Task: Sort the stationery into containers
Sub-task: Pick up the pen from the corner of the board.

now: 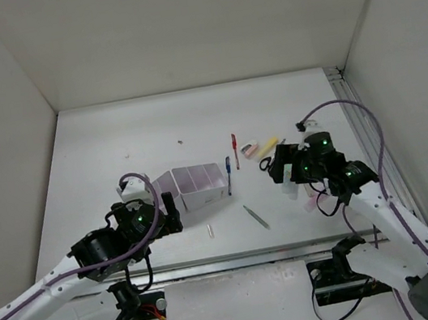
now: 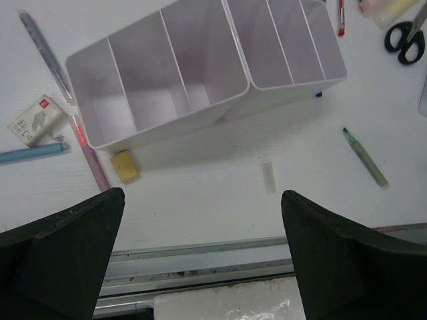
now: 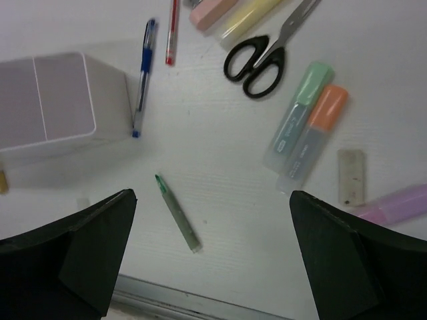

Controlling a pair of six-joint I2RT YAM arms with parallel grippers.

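Note:
The white organizer (image 1: pixel 193 184) stands at centre with its visible compartments empty; it also shows in the left wrist view (image 2: pixel 200 127) and the right wrist view (image 3: pixel 60 100). My left gripper (image 2: pixel 203 267) is open and empty, just in front of it. My right gripper (image 3: pixel 210 260) is open and empty to the right of a grey green-tipped pen (image 3: pixel 178 213). Black scissors (image 3: pixel 263 57), a green marker (image 3: pixel 298 117), an orange marker (image 3: pixel 313 133), a blue pen (image 3: pixel 142 67) and a red pen (image 3: pixel 171 30) lie beyond it.
A yellow eraser (image 2: pixel 124 166), a boxed eraser (image 2: pixel 37 120), a pink pen (image 2: pixel 90 157) and a grey pen (image 2: pixel 43 53) lie left of the organizer. A pink marker (image 3: pixel 400 203) and a pale eraser (image 3: pixel 351 177) lie at the right. A metal rail (image 2: pixel 200 257) edges the table front.

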